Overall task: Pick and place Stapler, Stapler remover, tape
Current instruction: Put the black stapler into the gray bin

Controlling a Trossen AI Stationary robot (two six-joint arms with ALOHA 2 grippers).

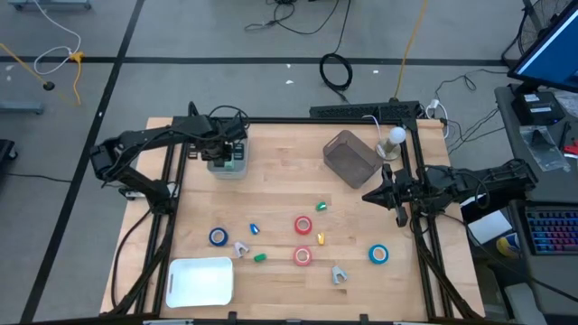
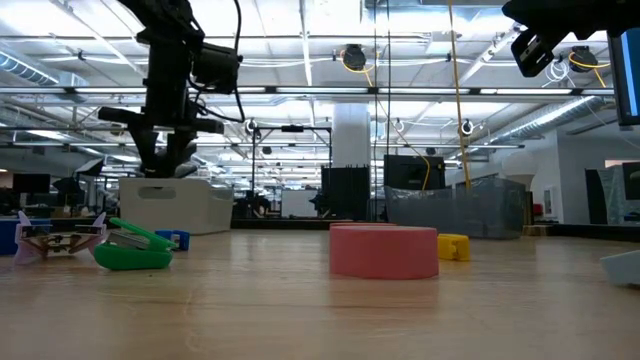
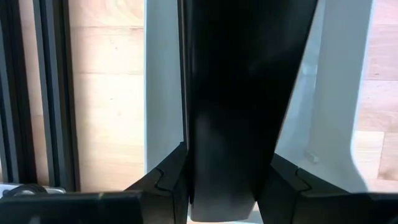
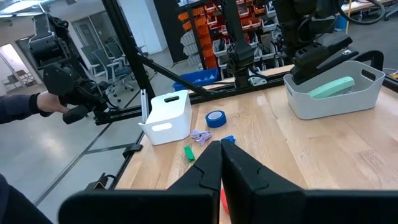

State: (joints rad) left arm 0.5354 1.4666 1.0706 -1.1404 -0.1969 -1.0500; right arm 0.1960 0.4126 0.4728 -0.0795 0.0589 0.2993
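Wooden bench (image 1: 280,194) holds the tape: a red roll (image 1: 303,256), another red roll (image 1: 303,225), a blue roll (image 1: 378,255) and a second blue roll (image 1: 219,236). Near them is a white bin (image 1: 200,281). Right pincer (image 1: 368,196) is shut and holds nothing. Farther back, left pincer (image 1: 226,155) is over a grey tray (image 1: 228,169), holding a black stapler (image 4: 333,88).

The robot is 2 matte black jointed arms, each built of slim tubular links and blocky joint housings, with black cables looped along them. The left claw (image 1: 219,147) has 2 broad, flat black fingers. The right claw (image 4: 220,163) tapers into 2 angular black fingers with stepped, faceted edges.
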